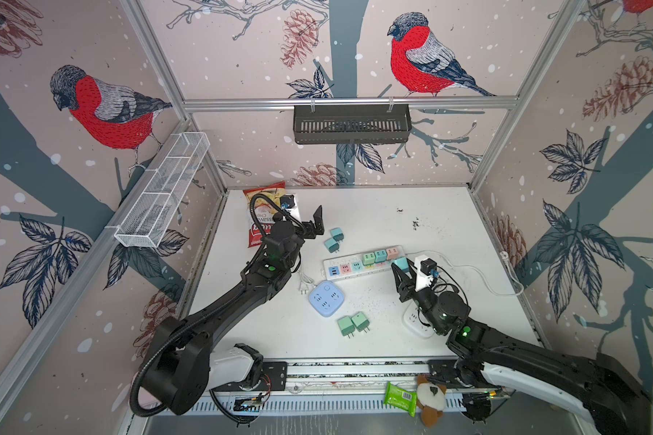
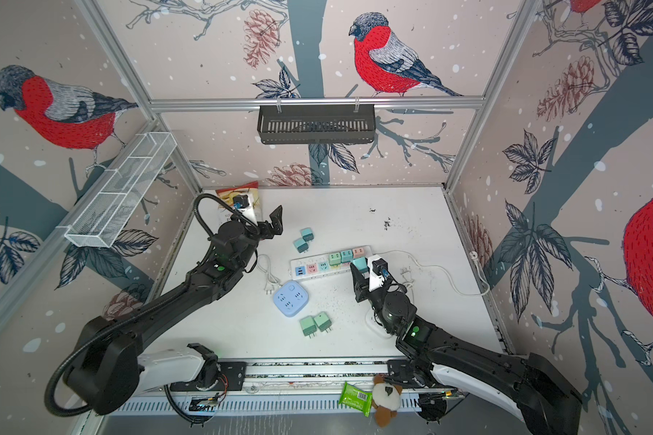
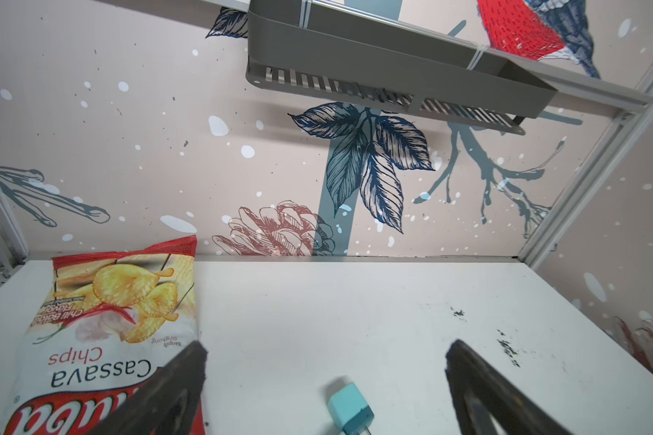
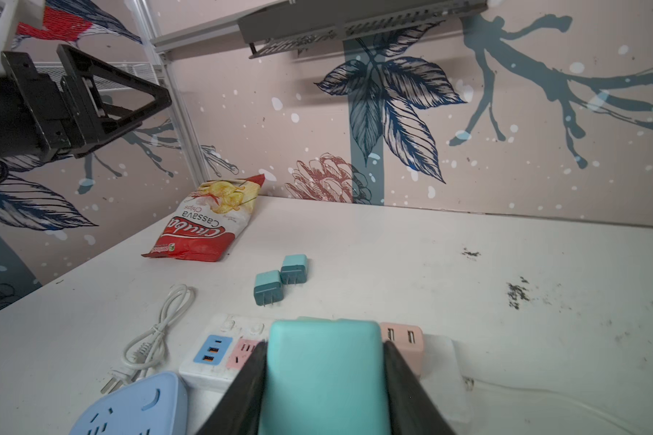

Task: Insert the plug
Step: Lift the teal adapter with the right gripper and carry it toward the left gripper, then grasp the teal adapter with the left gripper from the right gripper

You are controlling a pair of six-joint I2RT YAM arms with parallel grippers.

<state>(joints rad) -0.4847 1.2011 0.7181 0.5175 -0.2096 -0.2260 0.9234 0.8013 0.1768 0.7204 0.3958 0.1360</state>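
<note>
My right gripper [image 4: 324,344] is shut on a teal plug [image 4: 325,376]. It holds the plug high above the near edge of the white power strip [image 1: 334,261], at its right part, as both top views show [image 2: 359,262]. The strip [image 4: 219,361] has a blue USB panel and a pink socket free at its left end. Green, teal and pink plugs [image 1: 380,255] sit in its right part. My left gripper [image 1: 319,222] hangs open and empty above the table beside the chips bag, and a loose teal plug [image 3: 349,408] lies below it.
Two teal plugs [image 1: 333,240] lie behind the strip and two green ones [image 1: 353,324] in front. A blue socket cube [image 1: 325,299] with a white cord, a chips bag [image 1: 261,222], a white socket [image 1: 417,324] under my right arm, and the strip's cord [image 1: 479,275] also occupy the table.
</note>
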